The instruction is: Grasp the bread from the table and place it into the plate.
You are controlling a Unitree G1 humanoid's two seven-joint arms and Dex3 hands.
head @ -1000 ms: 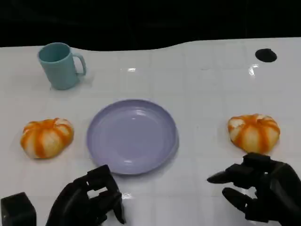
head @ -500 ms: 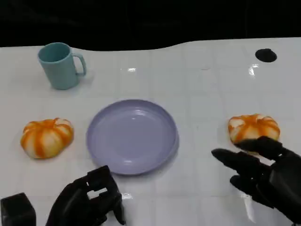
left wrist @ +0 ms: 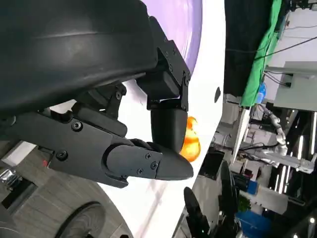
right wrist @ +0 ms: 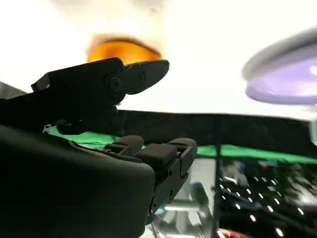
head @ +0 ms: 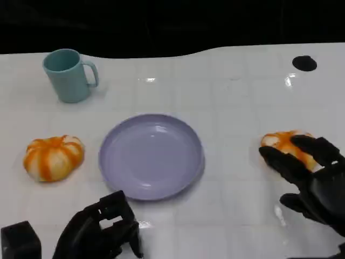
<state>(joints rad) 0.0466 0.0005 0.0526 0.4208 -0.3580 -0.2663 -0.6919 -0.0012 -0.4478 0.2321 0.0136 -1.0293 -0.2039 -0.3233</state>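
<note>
White table [head: 232, 108], purple plate [head: 151, 155] just beyond the left hand [head: 102, 232], teal mug [head: 68, 75] farther back, one bread [head: 53, 157] left of that hand, another bread [head: 285, 147] under the right hand's [head: 310, 181] fingertips, black spot [head: 304, 63] well beyond it

Right hand [head: 310, 178] at the lower right, fingers [head: 285, 162] spread apart and stretched forward, holding nothing; left hand [head: 102, 229] low at the lower left, fingers curled in, also holding nothing

No writing, label, brand or number can be read anywhere here, neither on the tableware nor on the hands.
</note>
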